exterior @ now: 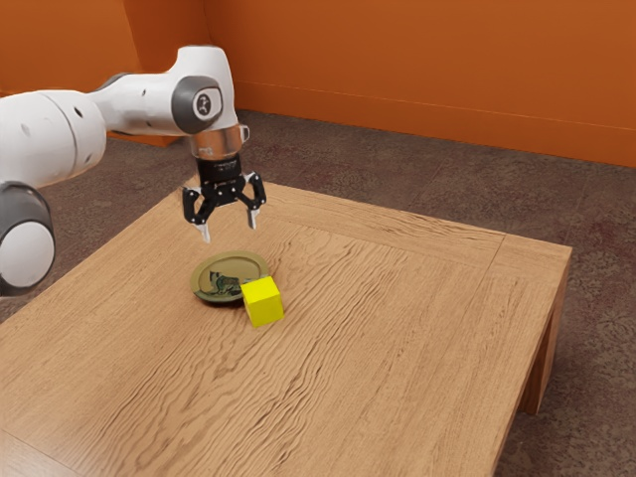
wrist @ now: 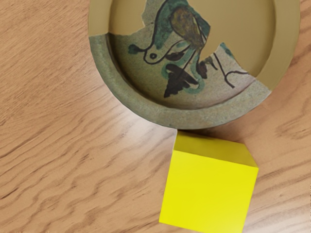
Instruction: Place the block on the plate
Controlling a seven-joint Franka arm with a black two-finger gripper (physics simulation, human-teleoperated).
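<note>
The black gripper [exterior: 231,229] hangs above the table in the exterior view, over the far side of the plate, with its fingers spread wide and nothing between them. Below it lies the round olive-tan plate [exterior: 206,277] with a dark painted pattern. A yellow block [exterior: 263,302] stands on the table right beside the plate's rim, on the side toward the exterior view's lower right. In the wrist view the plate [wrist: 146,109] and the yellow block [wrist: 209,189] are close together; whether they touch, I cannot tell.
The wooden table [exterior: 397,328] extends around both things, with its far edge behind the gripper and a corner at the exterior view's right. Dark carpet [exterior: 417,179] and an orange wall [exterior: 427,70] are beyond it.
</note>
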